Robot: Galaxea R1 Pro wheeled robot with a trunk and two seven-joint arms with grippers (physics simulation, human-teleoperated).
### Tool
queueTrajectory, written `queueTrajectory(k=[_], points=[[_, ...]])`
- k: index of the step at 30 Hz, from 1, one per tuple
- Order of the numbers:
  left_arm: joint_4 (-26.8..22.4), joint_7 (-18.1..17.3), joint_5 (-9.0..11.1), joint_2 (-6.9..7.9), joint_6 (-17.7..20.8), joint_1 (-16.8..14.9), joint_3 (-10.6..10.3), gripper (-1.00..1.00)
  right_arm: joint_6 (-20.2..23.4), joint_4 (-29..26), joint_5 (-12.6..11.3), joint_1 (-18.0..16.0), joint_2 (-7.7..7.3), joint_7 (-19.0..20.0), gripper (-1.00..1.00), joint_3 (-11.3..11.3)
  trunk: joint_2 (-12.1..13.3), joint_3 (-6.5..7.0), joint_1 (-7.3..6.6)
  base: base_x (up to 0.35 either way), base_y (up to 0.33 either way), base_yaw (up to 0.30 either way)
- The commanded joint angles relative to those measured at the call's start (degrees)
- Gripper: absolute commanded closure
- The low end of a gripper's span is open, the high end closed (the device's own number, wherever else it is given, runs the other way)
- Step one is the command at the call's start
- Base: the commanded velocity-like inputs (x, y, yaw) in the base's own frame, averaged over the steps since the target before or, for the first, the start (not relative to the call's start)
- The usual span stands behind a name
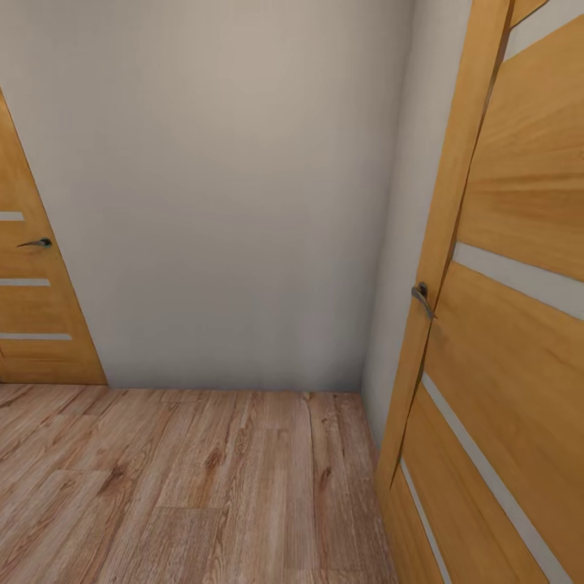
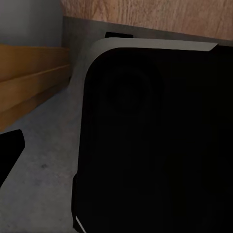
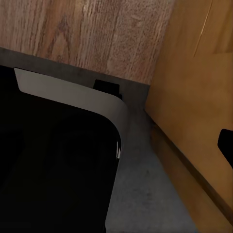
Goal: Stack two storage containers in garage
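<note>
The two storage containers are out of view, but the garage's grey concrete floor shows beside my base. I face a corner of plain white wall [image 1: 227, 203] above light wood-plank flooring [image 1: 186, 487]. In the left wrist view one dark fingertip [image 2: 9, 150] juts in at the picture's edge, beside my black base [image 2: 155, 145]. The right wrist view likewise catches a single dark fingertip [image 3: 226, 145] at its edge, close to an orange door [image 3: 194, 73]. Nothing shows between the fingers.
An orange wood-panelled door [image 1: 503, 365] with a metal handle [image 1: 422, 298] stands open close on my right. A second alike door [image 1: 32, 308] is shut at the far left. Plank floor stretches ahead to the wall.
</note>
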Motion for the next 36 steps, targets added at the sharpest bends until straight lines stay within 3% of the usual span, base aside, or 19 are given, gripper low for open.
queueTrajectory(k=[1, 15, 36], points=[[-0.01, -0.03, 0.50, -0.01, -0.10, -0.01, -0.01, -1.00, -0.33, 0.17, -0.59, -0.06, 0.02, 0.17, -1.00, 0.48, -0.03, -0.05, 0.00, 0.000, 0.000, 0.000], [-0.01, -0.09, 0.48, 0.04, -0.08, -0.01, -0.03, -1.00, -0.33, 0.17, -0.59, -0.06, 0.02, 0.17, -1.00, 0.48, -0.03, -0.05, 0.00, 0.199, 0.000, 0.000], [-0.01, -0.09, 0.51, 0.07, -0.12, -0.01, 0.07, -1.00, -0.29, 0.17, -0.27, -0.06, 0.02, 0.17, -1.00, 0.56, -0.03, -0.05, 0.00, 0.072, 0.000, 0.031]])
